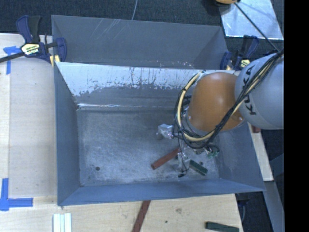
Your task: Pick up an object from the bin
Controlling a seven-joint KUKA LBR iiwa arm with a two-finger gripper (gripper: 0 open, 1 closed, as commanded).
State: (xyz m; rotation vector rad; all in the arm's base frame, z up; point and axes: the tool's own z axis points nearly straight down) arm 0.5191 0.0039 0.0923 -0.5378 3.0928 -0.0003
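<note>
Reddish-brown stick (164, 160) beside the gripper (182, 167), at the front right of the bin floor.
One grey metal bin (67, 144), sloped walls scuffed, floor speckled; one arm (265, 100) reaching in from the right and bent steeply down, with a smooth rounded orange cover (212, 108) looped with cables. Three loose things: one flat, slender stick lying aslant, its right end just beside the gripper; one dark green oblong piece (198, 167) close on the gripper's other side; one small crumpled silvery bit (165, 131) behind. Whether the gripper is open or closed cannot be told.

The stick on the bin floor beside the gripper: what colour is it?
The stick is reddish brown, seen best in the camera view.
</note>
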